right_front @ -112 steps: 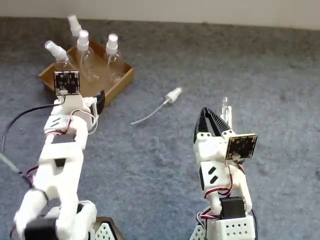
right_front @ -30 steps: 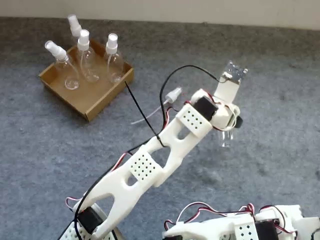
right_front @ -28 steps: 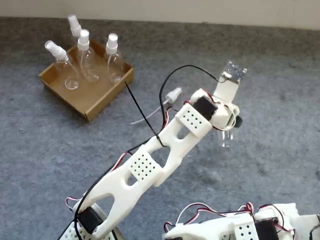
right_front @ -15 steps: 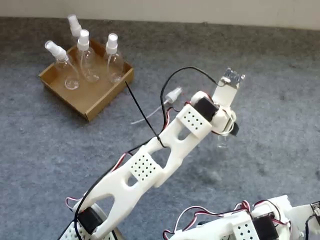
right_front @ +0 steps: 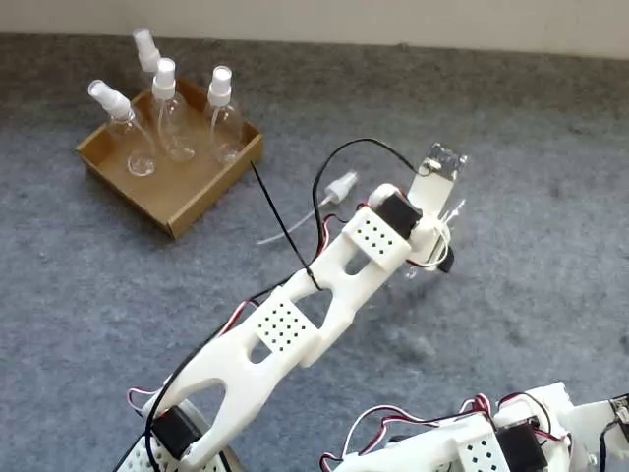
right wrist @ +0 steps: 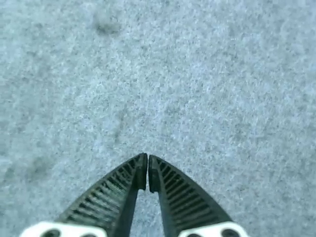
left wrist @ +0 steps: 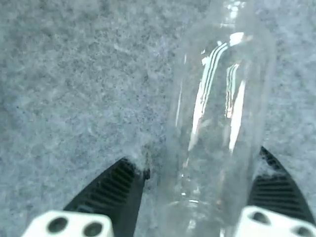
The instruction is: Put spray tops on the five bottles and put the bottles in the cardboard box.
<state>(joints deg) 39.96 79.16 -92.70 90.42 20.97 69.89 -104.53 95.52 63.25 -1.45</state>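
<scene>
The left hand [left wrist: 202,165] is open around a clear, round-bodied plastic bottle [left wrist: 217,108], whose wall is not yet pinched between the two black ribbed fingers [left wrist: 116,190]. In the high view the left arm [right_front: 295,334] is stretched out over the middle of the grey, carpet-like tabletop [right_front: 550,147]. Whether the bottle's base rests on the tabletop cannot be told. The right hand [right wrist: 148,173] is pressed together on nothing and is pointed down at bare tabletop.

Just beyond the left arm, a white spray top with a long thin dip tube [right_front: 341,187] is seen lying loose on the tabletop, apart from the bottle. Farther off, at the far left of the tabletop, a shallow brown cardboard box [right_front: 216,187] is set, and four clear bottles with white spray tops [right_front: 221,98] are stood inside it, some of them leaning.

Four of the five bottles are thus judged finished. The fifth is not yet gripped and is taken to be uncapped, since its spray top lies loose. That top is yet to be fitted, and the bottle is then to be placed in the box.
</scene>
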